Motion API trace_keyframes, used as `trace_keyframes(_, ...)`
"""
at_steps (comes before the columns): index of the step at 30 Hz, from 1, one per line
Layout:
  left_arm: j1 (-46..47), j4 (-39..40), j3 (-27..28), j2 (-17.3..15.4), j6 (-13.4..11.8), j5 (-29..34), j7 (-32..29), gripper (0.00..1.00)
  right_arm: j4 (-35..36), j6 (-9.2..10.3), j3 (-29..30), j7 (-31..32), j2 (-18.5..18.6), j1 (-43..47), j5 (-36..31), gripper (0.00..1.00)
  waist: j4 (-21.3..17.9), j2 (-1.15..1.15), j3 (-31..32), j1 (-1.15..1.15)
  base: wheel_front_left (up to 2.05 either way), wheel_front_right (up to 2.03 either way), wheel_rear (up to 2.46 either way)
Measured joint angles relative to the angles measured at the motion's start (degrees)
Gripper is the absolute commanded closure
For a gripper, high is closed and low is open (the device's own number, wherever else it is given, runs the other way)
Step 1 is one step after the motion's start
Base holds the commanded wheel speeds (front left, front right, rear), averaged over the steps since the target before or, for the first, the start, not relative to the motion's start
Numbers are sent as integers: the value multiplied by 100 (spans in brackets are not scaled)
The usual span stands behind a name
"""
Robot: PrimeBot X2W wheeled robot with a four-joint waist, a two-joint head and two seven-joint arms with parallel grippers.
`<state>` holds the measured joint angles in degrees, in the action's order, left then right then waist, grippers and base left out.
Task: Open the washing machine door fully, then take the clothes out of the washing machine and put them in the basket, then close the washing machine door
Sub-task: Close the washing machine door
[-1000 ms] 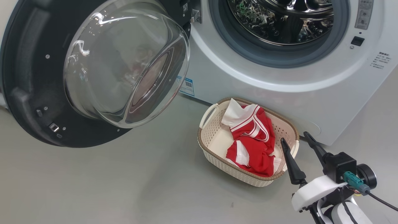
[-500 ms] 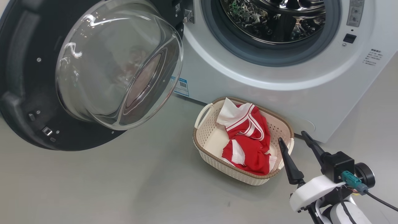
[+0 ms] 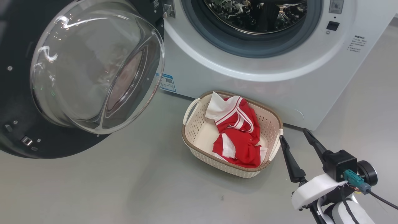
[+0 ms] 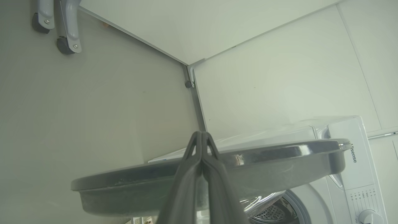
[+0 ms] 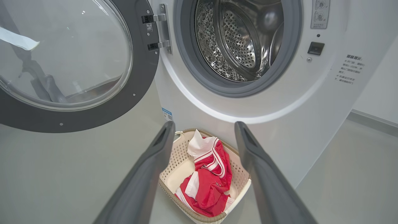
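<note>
One bundle of clothes (image 3: 238,130) is lying in the one basket (image 3: 217,161), which is sitting on the floor (image 3: 124,186) just beside the washer (image 3: 248,81). You are looking at one door (image 3: 18,130), hanging wide open at the left. Of your two hands, the right hand (image 3: 293,133) is hovering released just right of the basket, grasping nothing; the left hand (image 4: 202,134) is showing clenched fingers before the door's rim.
</note>
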<state>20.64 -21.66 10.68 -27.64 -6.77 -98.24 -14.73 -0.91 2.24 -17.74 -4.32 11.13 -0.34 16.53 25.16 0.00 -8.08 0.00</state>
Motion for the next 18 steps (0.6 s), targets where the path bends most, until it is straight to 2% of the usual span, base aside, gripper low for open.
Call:
trace_keyframes(5, 222, -186, -101, 40, 11, 2, -59, 100, 51, 43, 58, 7, 26, 1, 0, 0, -74, 0, -61, 0, 0, 0, 0)
trace_keyframes(18, 425, -457, -309, -31, 430, 53, -489, 100, 131, 87, 114, 8, 78, 1, -14, 0, -47, 0, -161, 0, 0, 0, 0)
